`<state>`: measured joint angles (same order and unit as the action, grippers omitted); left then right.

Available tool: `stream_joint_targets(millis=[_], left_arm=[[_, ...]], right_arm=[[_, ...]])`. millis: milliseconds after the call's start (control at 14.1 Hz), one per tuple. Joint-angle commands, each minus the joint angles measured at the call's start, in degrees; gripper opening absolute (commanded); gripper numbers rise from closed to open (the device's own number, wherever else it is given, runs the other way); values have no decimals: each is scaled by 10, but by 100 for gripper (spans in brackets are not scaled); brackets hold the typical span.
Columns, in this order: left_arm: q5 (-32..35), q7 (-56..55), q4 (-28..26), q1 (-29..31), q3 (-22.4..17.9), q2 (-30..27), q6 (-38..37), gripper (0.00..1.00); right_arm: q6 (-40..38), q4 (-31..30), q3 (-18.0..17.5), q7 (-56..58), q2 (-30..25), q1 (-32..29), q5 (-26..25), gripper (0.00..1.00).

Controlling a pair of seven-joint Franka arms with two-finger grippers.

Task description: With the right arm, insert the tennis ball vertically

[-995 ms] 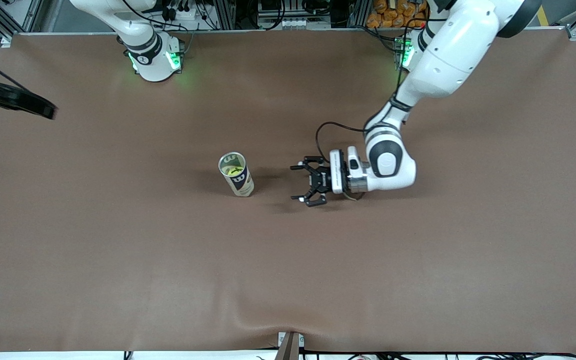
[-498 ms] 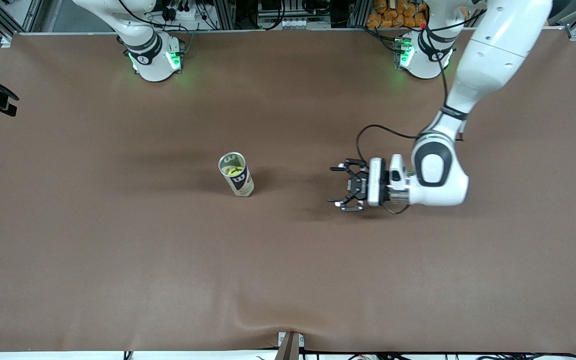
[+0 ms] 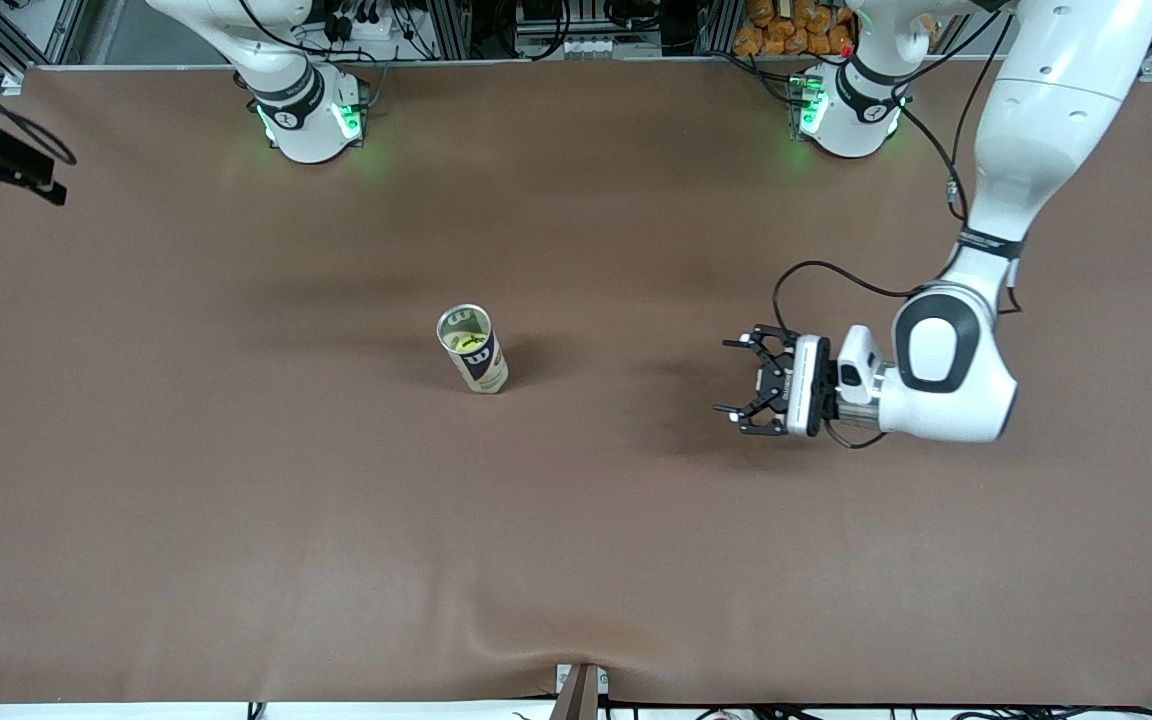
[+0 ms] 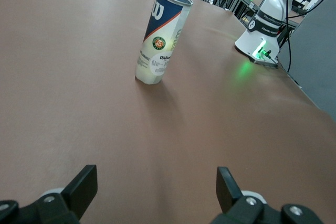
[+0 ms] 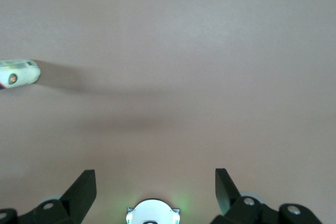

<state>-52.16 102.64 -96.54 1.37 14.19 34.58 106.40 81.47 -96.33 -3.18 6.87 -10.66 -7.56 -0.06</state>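
Tennis ball (image 3: 460, 341) seated inside upright open-topped can (image 3: 473, 349) at mid-desk, well clear of every edge. Left gripper (image 3: 744, 381) low over desk (image 3: 576, 560), toward left arm's end, level with can, fingers (image 4: 84, 184) spread wide, holding nothing. Right gripper (image 5: 152, 190) at desk edge by right arm's end, fingers apart, empty, camera showing part of can's side.

You have a brown table cover (image 3: 576, 550) spread across the whole work surface, with a shallow wrinkle (image 3: 526, 625) near the edge closest to the front camera. A small metal bracket (image 3: 581, 692) sits at that edge. At the farthest edge you'll see a heap of orange packets (image 3: 786, 25) and a white power strip (image 3: 576, 45) among cables.
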Motion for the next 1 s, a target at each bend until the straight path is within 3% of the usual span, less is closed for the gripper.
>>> stream_joint_targets(millis=[0,284,498,924], left_arm=[[52,-71,35,6,-2,-6,-30,100],[126,-215,87,7,-16,-20,-117,100],[189,-309,147,2,-52,-28,-192,100],[217,-479,166,-42,-131,-67,-240,100]], right_arm=[[3,-29,-14,-2,-52,15,-5,100],[3,-26,-13,-2,-53,34,-2,100],[2,-26,-10,5,-52,33,-1,100],[-18,-28,-12,6,-52,36,14,100]])
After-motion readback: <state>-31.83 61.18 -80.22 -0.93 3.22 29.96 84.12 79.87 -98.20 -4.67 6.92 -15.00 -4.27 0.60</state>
